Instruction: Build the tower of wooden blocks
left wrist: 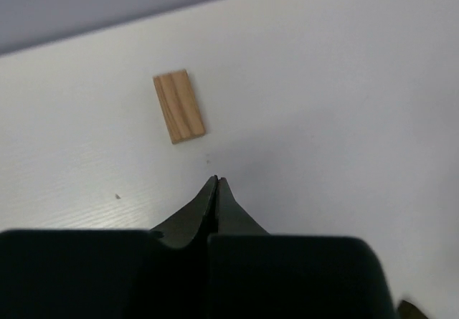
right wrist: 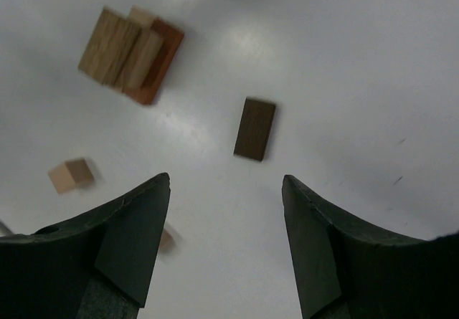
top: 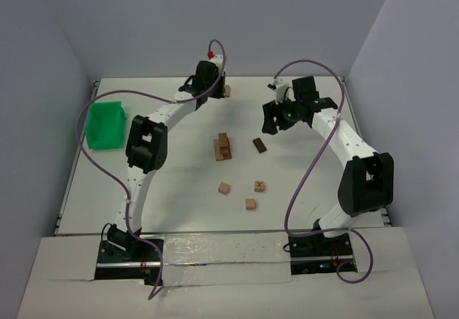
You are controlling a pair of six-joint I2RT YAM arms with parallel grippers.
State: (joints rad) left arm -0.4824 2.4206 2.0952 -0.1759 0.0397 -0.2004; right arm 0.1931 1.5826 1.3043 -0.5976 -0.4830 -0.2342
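The tower (top: 223, 147) is a short stack of tan wood blocks on a reddish base at the table's middle; the right wrist view shows it as the stack (right wrist: 133, 46). A dark brown block (top: 259, 145) (right wrist: 254, 128) lies flat to its right. My right gripper (top: 271, 124) (right wrist: 226, 186) hangs open above the table just short of that dark block, with nothing between its fingers. My left gripper (top: 213, 84) (left wrist: 216, 181) is shut on nothing at the far back. A tan bar (top: 226, 89) (left wrist: 179, 106) lies on the table just beyond its tips, untouched.
Three loose cubes lie nearer the arms: a plain one (top: 224, 188) (right wrist: 70, 174), one marked with an X (top: 259, 186), and another plain one (top: 250, 203). A green tray (top: 105, 124) stands at the left edge. Grey walls close in the back and sides.
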